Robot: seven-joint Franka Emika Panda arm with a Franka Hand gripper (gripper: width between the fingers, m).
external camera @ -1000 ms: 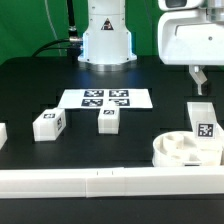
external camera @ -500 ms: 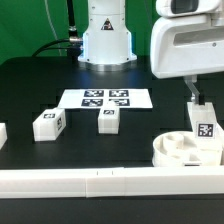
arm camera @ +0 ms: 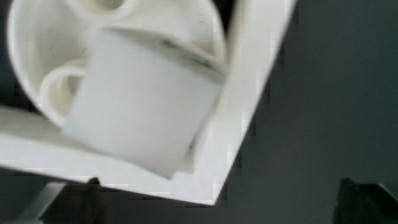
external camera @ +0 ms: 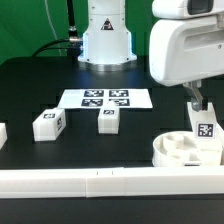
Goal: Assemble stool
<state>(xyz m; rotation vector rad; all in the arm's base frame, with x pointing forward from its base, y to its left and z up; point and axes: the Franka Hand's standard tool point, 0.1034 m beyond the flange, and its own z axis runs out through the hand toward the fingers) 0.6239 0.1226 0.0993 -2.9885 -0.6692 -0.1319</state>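
The round white seat [external camera: 180, 150] lies at the exterior view's right by the front rail. One tagged leg [external camera: 205, 127] stands upright in it. Two more tagged legs lie on the black table, one [external camera: 47, 123] at the left and one [external camera: 109, 119] in the middle. My gripper [external camera: 196, 103] hangs just above and behind the standing leg, touching nothing. In the wrist view the fingertips [arm camera: 61, 197] show wide apart, so the gripper [arm camera: 214, 200] is open and empty. The same leg [arm camera: 151, 100] and the seat [arm camera: 54, 40] show beyond them.
The marker board [external camera: 105, 98] lies flat behind the loose legs. A long white rail [external camera: 100, 182] runs along the table's front; its corner [arm camera: 258, 60] shows beside the seat in the wrist view. A white part [external camera: 2, 133] shows at the left edge. The robot base [external camera: 105, 40] stands at the back.
My gripper has come down and a little toward the exterior view's left, to just above the leg standing in the seat. The parts have not moved.
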